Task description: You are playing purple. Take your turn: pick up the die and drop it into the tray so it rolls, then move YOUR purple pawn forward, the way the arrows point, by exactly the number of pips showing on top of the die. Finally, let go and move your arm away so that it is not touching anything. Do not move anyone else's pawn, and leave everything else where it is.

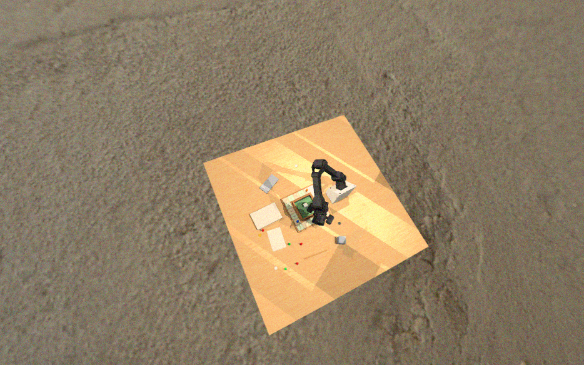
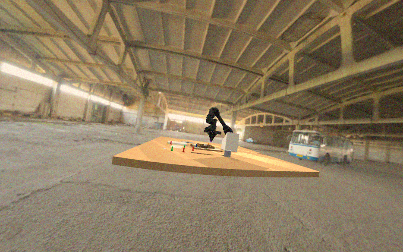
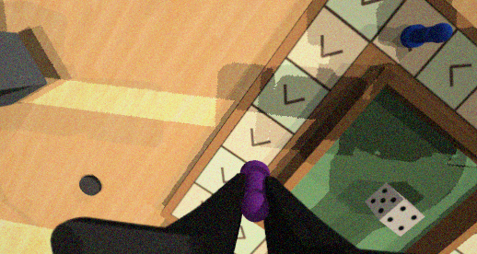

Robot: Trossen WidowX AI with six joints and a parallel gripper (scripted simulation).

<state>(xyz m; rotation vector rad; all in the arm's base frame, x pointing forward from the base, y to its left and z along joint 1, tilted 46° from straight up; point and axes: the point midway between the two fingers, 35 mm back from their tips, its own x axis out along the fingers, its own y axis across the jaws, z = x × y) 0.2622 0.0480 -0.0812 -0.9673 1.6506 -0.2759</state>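
My gripper point(image 3: 254, 183) point(image 2: 211, 139) is shut on the purple pawn point(image 3: 255, 199) and holds it above the track board point(image 3: 267, 123). The pawn looks lifted clear of the squares in the exterior view. The white die point(image 3: 391, 206) point(image 1: 305, 205) lies in the green tray point(image 3: 433, 109) inside the track. Two of its faces show in the wrist view, one with five pips and one with four; I cannot tell surely which is on top. The blue pawn point(image 3: 414, 36) point(image 1: 297, 221) stands on the square next to a corner one. The arm hides part of the board in the top view.
An orange pawn point(image 1: 306, 190) stands on the board. A grey block point(image 1: 340, 240) point(image 3: 18, 68) and a dark disc point(image 3: 90, 185) point(image 1: 339, 223) lie beside it. White slabs point(image 1: 265, 216) point(image 1: 276, 239), a grey plate point(image 1: 268, 184), a thin rod point(image 1: 315, 254) and several red and green pawns are farther off.
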